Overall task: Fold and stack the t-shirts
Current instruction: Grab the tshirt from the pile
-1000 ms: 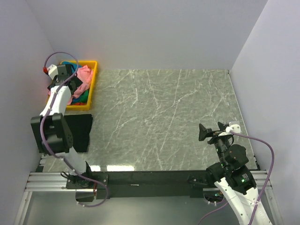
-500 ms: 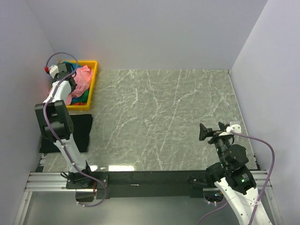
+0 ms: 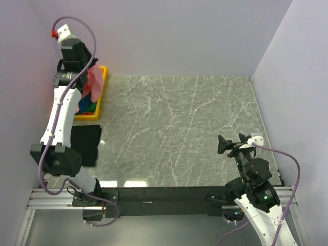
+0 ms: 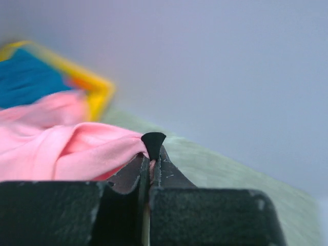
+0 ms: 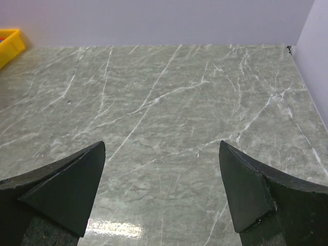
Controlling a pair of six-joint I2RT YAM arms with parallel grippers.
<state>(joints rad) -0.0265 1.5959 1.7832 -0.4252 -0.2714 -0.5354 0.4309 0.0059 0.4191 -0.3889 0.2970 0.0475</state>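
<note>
My left gripper [image 3: 87,69] is lifted above the yellow tray and is shut on a fold of the salmon pink t-shirt [image 3: 95,82], which hangs from it over the tray's right wall. In the left wrist view the jaws [image 4: 152,154] pinch the pink cloth [image 4: 61,148], and the teal blue t-shirt [image 4: 25,77] lies behind it. Teal and green cloth [image 3: 87,105] stay in the tray. My right gripper [image 3: 222,144] hovers high over the table's near right, open and empty [image 5: 161,148].
The yellow tray [image 3: 100,97] stands at the far left corner by the left wall; its corner shows in the right wrist view [image 5: 10,43]. A black mat [image 3: 84,143] lies on the marble table [image 3: 179,123] in front of the tray.
The left gripper closed on the pink t-shirt down in the tray, then rose, pulling the shirt up and toward the tray's right side. The right arm stayed still.
</note>
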